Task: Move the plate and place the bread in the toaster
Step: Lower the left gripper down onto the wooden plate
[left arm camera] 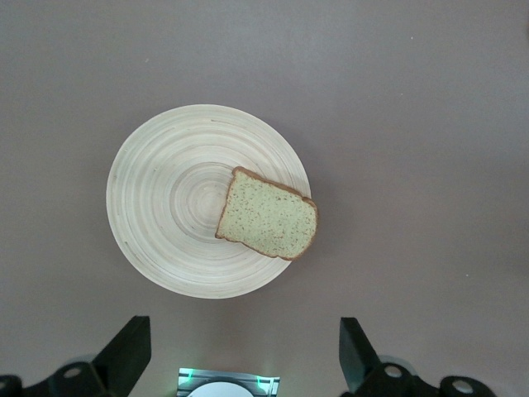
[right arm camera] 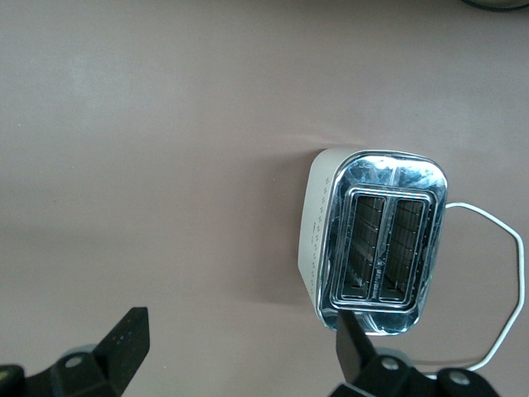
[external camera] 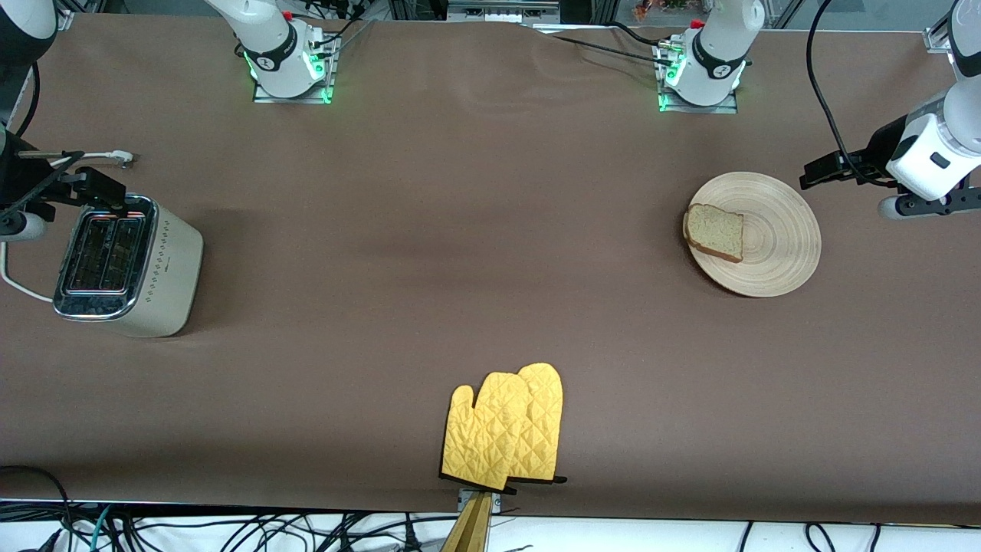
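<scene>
Both my grippers hang empty, jaws apart. Left gripper [left arm camera: 240,364] hovers near the plate [external camera: 774,253], bread [external camera: 715,232] on its toaster-side rim. Right gripper [right arm camera: 240,364] waits probably above the toaster [external camera: 126,264], well apart.

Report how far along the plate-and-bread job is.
Done: nothing visible yet. The bread lies on the plate at the left arm's end of the table, overhanging its rim; the toaster at the right arm's end has both slots empty.
In hand: nothing. The left pincer hangs open above the plate, the right pincer open above the toaster.
Left: move the plate, put the bread in a slot.
</scene>
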